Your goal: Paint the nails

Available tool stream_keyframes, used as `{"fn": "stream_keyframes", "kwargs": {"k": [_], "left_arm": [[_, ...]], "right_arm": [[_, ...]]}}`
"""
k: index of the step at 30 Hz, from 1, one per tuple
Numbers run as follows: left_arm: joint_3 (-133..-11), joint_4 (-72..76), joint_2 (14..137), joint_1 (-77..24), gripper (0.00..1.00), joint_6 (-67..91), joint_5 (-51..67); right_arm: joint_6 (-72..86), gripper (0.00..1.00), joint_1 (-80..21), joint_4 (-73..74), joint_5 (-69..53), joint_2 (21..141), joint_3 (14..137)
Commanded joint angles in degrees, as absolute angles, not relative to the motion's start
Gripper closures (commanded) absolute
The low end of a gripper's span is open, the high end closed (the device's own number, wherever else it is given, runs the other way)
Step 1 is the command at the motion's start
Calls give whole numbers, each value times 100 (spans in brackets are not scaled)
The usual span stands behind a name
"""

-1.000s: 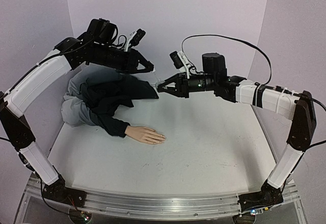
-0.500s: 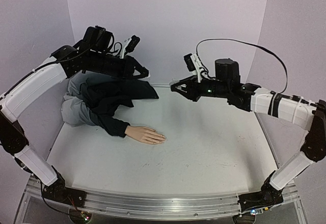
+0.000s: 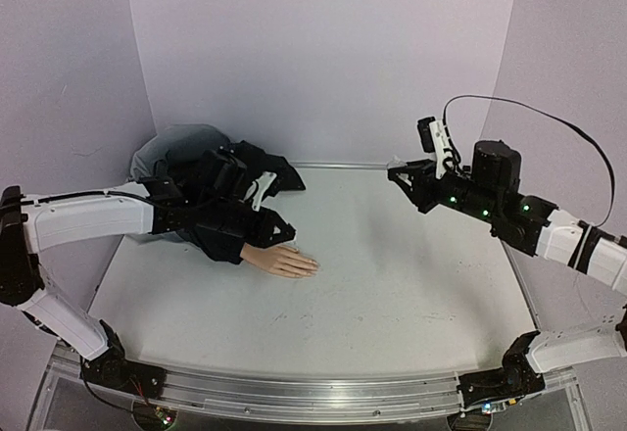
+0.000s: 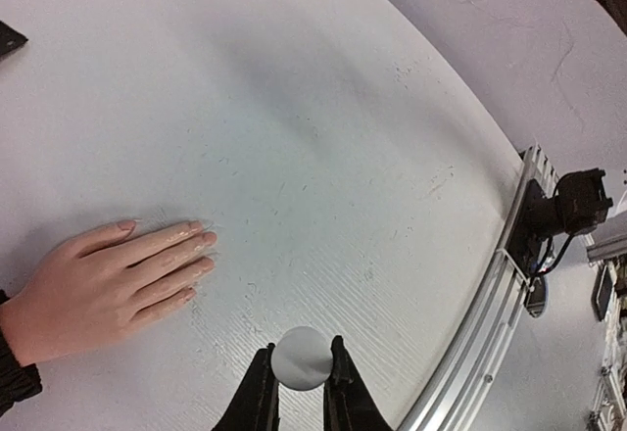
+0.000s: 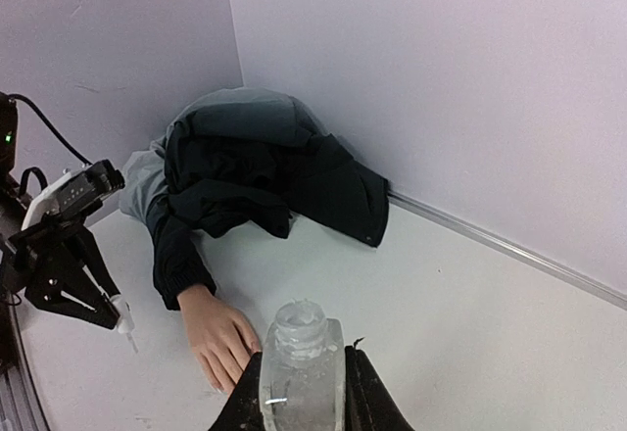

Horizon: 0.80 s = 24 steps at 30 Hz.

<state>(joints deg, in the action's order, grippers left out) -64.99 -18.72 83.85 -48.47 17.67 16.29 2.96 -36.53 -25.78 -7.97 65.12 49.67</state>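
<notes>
The pale mannequin hand [image 3: 284, 260] lies flat on the white table, coming out of a dark sleeve [image 3: 220, 245]. Its small nails [image 4: 201, 245] show at the fingertips in the left wrist view. My left gripper [image 3: 282, 230] hovers just above and behind the hand, shut on a small white brush cap [image 4: 301, 358], seen end-on. From the right wrist view this cap [image 5: 124, 321] points down, left of the hand [image 5: 220, 338]. My right gripper [image 3: 400, 173] is up at the right, shut on a small clear open-necked bottle [image 5: 299, 353].
A dark jacket [image 3: 250, 167] over a grey garment [image 3: 167, 152] is heaped in the back left corner. Purple walls close the back and sides. A metal rail [image 3: 294, 392] runs along the table's front edge, also in the left wrist view [image 4: 490, 323].
My left arm dropped from high at the back to just above the hand. My right arm drew back to the right with the bottle, away from the left gripper.
</notes>
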Motion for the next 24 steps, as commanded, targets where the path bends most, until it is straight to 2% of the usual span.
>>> {"fn": "stream_keyframes", "kwargs": {"k": [1,11,24], "left_arm": [[-6134,-668,8335,-4958,100,1328,1237],[-5476,297,8859,-4957,100,669,1470],[-5627,360,9643,-4870,100,9,1716]], "right_arm": [[51,100,-3666,-3032,-501,6062,4734],[-198,100,-3666,-3468,-655,5759,4260],[-322,100,-3673,-3575,-653,5750,4165]]}}
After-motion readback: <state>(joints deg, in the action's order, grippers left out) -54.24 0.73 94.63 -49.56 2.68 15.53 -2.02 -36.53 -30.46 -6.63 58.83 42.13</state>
